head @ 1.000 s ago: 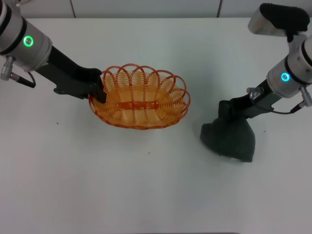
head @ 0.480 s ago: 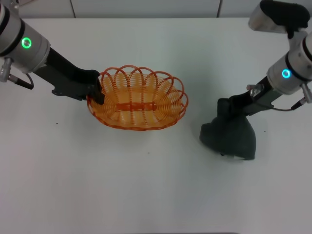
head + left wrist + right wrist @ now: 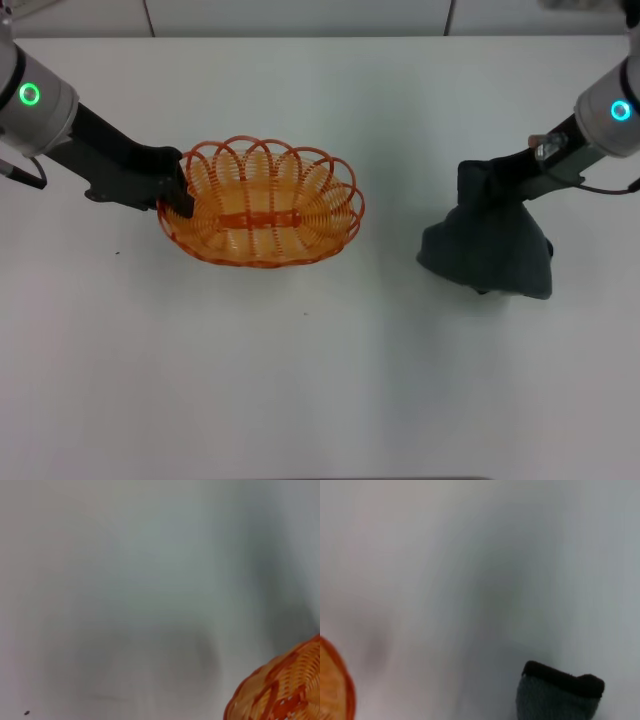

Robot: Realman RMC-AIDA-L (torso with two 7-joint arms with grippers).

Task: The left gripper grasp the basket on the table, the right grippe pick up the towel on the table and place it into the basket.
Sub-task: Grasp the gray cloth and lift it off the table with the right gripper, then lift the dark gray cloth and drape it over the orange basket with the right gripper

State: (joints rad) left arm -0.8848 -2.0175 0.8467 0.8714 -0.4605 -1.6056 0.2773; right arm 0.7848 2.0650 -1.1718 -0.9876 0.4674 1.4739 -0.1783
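Note:
The orange wire basket rests on the white table, left of centre. My left gripper is shut on the basket's left rim. An edge of the basket shows in the left wrist view. On the right, the dark grey-green towel hangs as a cone from my right gripper, which is shut on its top. Whether its lower edge still touches the table is unclear. A corner of the towel and a sliver of the basket appear in the right wrist view.
A small dark speck lies on the table near the left edge. A grey wall or panel runs along the far edge of the table.
The left gripper has drawn the basket leftward. The right gripper has risen, pulling the towel up into a taller cone.

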